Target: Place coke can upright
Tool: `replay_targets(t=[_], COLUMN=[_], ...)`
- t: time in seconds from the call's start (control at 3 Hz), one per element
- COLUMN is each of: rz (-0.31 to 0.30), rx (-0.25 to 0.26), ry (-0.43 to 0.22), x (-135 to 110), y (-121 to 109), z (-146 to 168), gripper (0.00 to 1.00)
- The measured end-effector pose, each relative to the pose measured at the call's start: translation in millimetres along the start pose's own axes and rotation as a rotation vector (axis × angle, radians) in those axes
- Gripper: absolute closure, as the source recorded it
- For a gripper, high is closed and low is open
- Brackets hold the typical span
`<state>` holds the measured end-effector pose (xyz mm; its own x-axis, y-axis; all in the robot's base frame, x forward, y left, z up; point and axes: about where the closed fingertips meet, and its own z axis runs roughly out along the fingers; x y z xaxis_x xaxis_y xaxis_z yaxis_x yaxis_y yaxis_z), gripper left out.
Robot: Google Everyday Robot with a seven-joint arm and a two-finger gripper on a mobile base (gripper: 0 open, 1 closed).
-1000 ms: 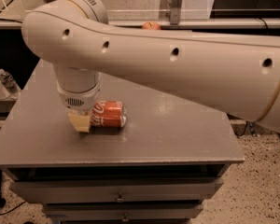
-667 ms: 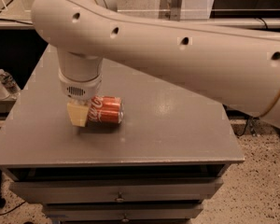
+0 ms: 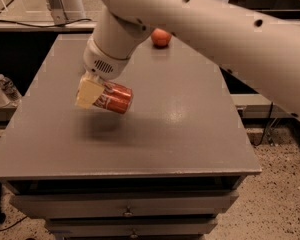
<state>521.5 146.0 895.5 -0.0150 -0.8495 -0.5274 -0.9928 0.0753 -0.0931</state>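
Holding can (image 3: 116, 98) clamped in my hand (image 3: 96, 95), lifted off surface (image 3: 190, 134), over its left half. Can's long axis near level, sticking out sideways from hand; I judge quarter turn needed before base goes down.

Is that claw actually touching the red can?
Touching: the camera view shows the gripper clamped round the coke can, held off the table.

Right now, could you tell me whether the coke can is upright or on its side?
On its side: the gripper holds the coke can with its long axis nearly level, above the table.
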Motion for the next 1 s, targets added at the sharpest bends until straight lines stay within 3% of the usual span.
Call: replay_targets(t=[0.33, 1.0], rz=[-0.021, -0.109], rx=[-0.030, -0.086], ry=[-0.220, -0.575], x=[-6.4, -10.8], y=[-12.6, -19.9], z=[-26.5, -87.4], gripper=[1.00, 1.00])
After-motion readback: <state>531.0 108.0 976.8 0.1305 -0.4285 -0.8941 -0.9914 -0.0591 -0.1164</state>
